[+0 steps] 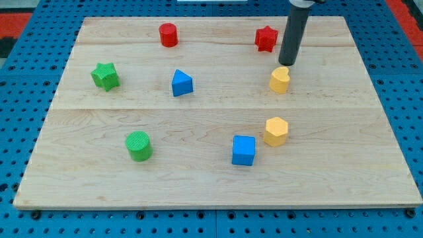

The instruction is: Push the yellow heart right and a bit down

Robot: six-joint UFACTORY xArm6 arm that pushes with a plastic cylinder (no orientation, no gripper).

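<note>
The yellow heart (279, 80) lies on the wooden board (218, 192) at the upper right of centre. My tip (287, 64) stands just above the heart, at its upper right edge, close to or touching it. The dark rod rises from there to the view's top. A yellow hexagon (275, 131) lies below the heart, toward the view's bottom.
A red star (266, 39) lies just left of the rod near the board's top. A red cylinder (168, 34), green star (105, 76), blue triangle (182, 83), green cylinder (139, 145) and blue cube (243, 150) are spread over the board. A blue pegboard surrounds the board.
</note>
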